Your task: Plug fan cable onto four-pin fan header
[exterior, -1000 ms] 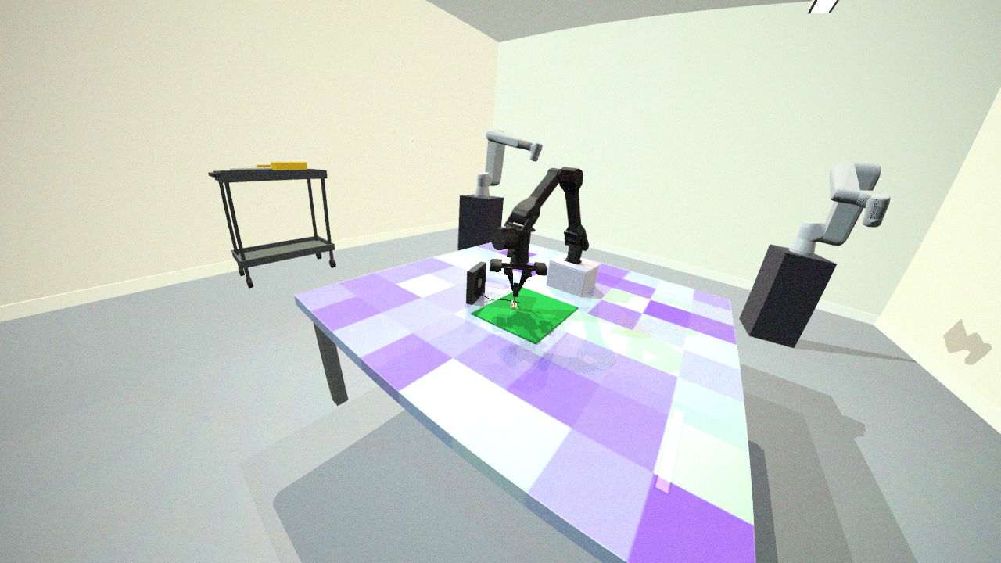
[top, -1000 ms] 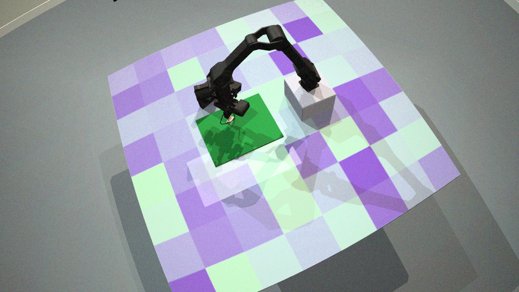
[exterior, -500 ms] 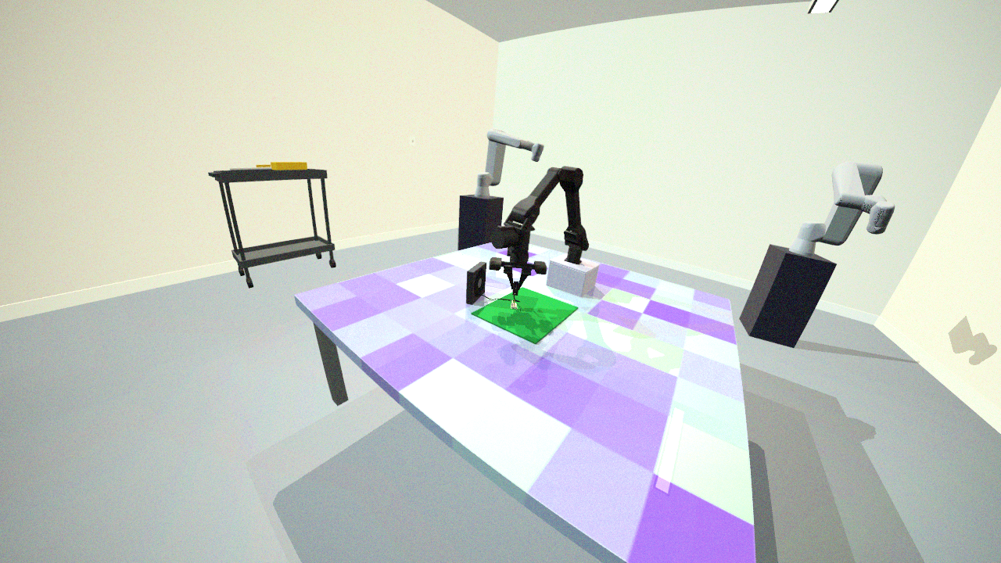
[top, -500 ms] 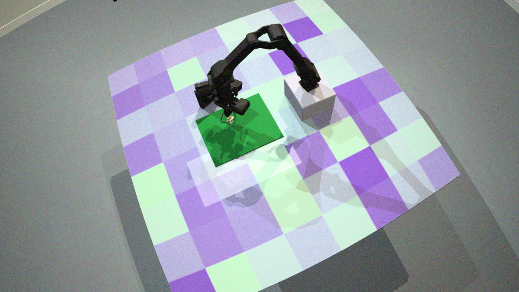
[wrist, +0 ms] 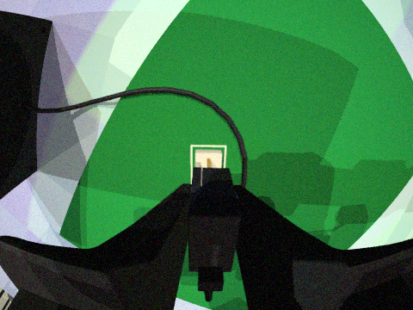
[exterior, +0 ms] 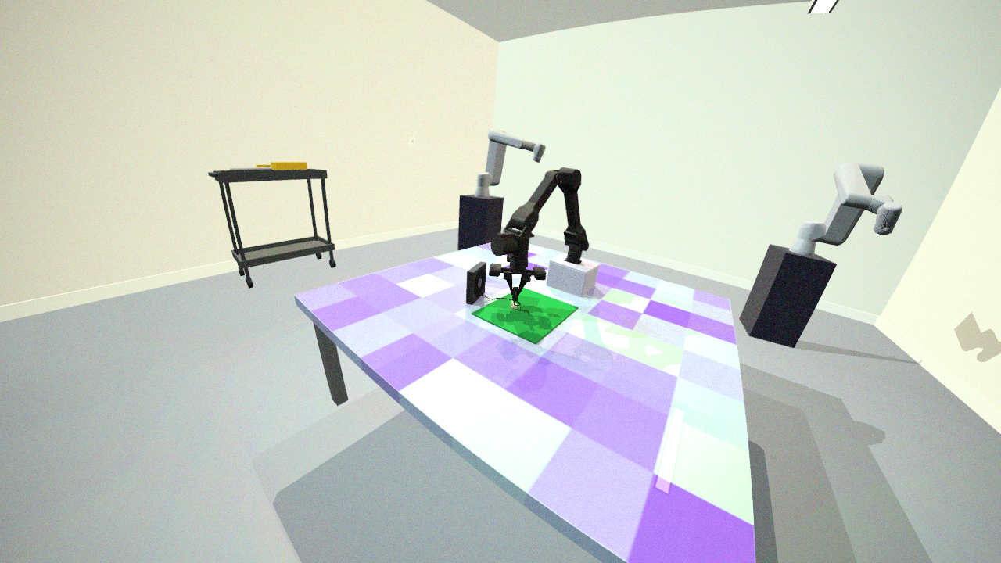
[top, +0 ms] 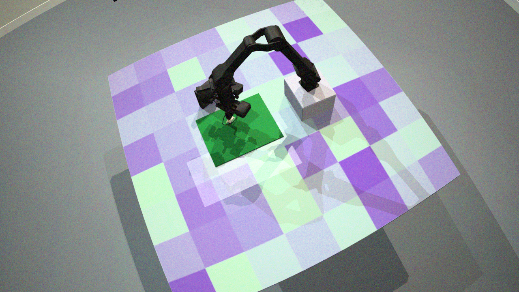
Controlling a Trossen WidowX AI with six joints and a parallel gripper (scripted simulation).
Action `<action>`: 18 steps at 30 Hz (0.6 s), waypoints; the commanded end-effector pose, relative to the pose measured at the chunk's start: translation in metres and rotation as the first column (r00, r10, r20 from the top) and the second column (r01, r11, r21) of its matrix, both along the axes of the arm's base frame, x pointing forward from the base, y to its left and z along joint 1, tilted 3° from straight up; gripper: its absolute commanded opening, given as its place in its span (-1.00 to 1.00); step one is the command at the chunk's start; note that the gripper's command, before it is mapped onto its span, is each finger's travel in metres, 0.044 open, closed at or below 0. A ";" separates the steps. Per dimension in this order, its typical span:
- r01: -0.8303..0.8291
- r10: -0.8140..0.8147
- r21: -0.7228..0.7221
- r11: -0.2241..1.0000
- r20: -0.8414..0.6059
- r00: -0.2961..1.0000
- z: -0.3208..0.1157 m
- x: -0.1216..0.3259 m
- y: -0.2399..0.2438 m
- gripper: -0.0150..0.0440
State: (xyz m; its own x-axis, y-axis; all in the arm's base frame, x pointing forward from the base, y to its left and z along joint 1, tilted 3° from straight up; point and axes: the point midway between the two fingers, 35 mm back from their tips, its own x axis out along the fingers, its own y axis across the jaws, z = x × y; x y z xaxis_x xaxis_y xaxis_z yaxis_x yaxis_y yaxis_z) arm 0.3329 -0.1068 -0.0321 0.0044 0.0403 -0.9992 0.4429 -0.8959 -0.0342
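My gripper [top: 228, 115] [exterior: 515, 301] [wrist: 211, 193] is shut on the dark fan plug [wrist: 217, 176], low over the green board [top: 261, 125] [exterior: 556, 308] [wrist: 151, 138]. The black cable [wrist: 224, 114] [exterior: 495, 299] curves from the plug's right side to the black fan [exterior: 475, 283] [wrist: 17, 108], which stands upright beside the board. The cream fan header [wrist: 208, 153] lies inside a white printed outline. In the wrist view the plug covers its near part, and one gold pin shows at its far end. The plug's underside is hidden, so whether it touches the header cannot be told.
The arm's base stands on a pale box [top: 317, 108] [exterior: 570, 277] beside the board, on a checkered table [top: 232, 232] [exterior: 489, 427]. A dark cart [exterior: 283, 253] and two grey robots on black pedestals [exterior: 787, 294] [exterior: 479, 220] stand beyond the table.
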 end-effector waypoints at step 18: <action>-0.014 0.014 -0.004 1.000 0.002 1.000 -0.004 0.000 0.000 -0.49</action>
State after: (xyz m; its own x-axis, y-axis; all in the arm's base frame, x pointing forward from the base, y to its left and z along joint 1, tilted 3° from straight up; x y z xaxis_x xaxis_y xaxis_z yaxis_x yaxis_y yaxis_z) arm 0.3332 -0.1067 -0.0351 0.0068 0.0395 -0.9992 0.4475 -0.8937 -0.0323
